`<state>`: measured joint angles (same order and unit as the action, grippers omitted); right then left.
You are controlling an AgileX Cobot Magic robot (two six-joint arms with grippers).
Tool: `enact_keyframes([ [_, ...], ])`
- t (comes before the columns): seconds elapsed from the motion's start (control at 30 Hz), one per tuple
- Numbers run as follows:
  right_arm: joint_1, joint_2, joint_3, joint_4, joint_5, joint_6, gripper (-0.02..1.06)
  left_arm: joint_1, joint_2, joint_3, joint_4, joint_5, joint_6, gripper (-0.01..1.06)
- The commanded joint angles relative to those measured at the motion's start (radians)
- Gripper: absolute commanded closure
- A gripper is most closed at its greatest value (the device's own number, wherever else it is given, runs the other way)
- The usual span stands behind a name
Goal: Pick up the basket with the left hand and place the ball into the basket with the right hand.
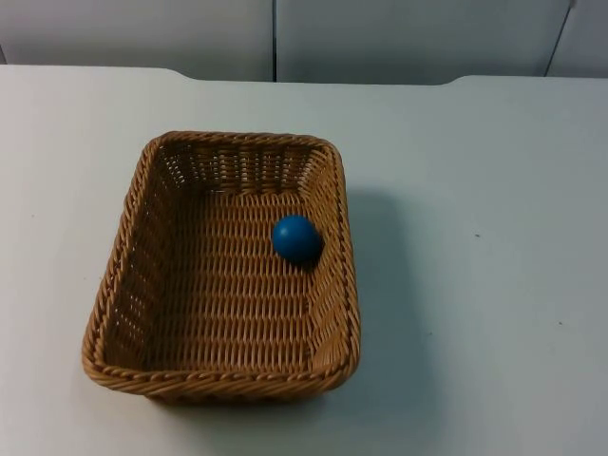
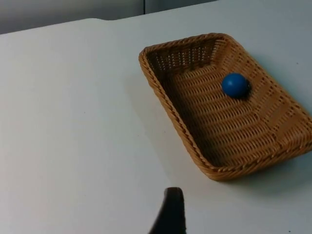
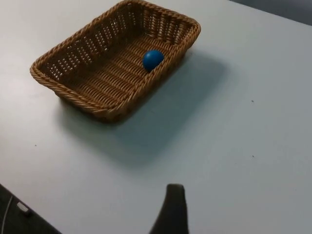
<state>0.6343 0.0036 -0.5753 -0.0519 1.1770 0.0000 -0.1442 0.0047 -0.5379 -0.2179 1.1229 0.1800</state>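
Top view: the wicker basket (image 1: 223,266) sits on the white table (image 1: 494,285), left of centre, with the blue ball (image 1: 296,238) inside against its right wall.

Left wrist view: the left gripper's fingertip (image 2: 170,212) stands over bare table, apart from the basket (image 2: 226,105) holding the ball (image 2: 234,85); whether its jaws are spread, I cannot tell.

Right wrist view: the right gripper's fingertip (image 3: 171,209) stands well apart from the basket (image 3: 117,58) and ball (image 3: 152,59); its jaws, I cannot tell.

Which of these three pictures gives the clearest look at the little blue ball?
The top view: it looks almost straight down on the blue ball, lying inside the wicker basket against one side wall. The left wrist view shows it about as large, but at an angle; the right wrist view has it smallest, near the basket's far wall.
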Motion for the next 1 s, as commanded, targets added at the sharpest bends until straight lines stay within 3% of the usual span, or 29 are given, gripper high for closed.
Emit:
enact_keyframes([
  [0.0,0.002,-0.004,0.005,0.003,-0.006,0.0,0.33,0.001,-0.005,0.005,0.019,-0.008,-0.005,0.33],
  [0.27,0.002,-0.004,0.007,0.003,-0.062,-0.006,0.33,0.001,-0.005,0.025,0.014,-0.042,-0.007,0.33],
  [0.4,0.002,-0.004,0.068,0.003,-0.099,-0.015,0.33,0.001,-0.005,0.025,0.014,-0.042,-0.007,0.33],
  [0.6,0.002,-0.004,0.067,-0.005,-0.099,0.0,0.33,0.001,-0.005,0.025,0.014,-0.042,-0.007,0.31],
  [0.77,0.002,-0.004,0.067,-0.005,-0.099,0.0,0.33,0.001,-0.005,0.025,0.014,-0.042,-0.007,0.08],
  [0.97,0.002,-0.004,0.067,-0.005,-0.099,0.0,0.33,0.001,-0.005,0.025,0.014,-0.042,-0.007,0.0],
])
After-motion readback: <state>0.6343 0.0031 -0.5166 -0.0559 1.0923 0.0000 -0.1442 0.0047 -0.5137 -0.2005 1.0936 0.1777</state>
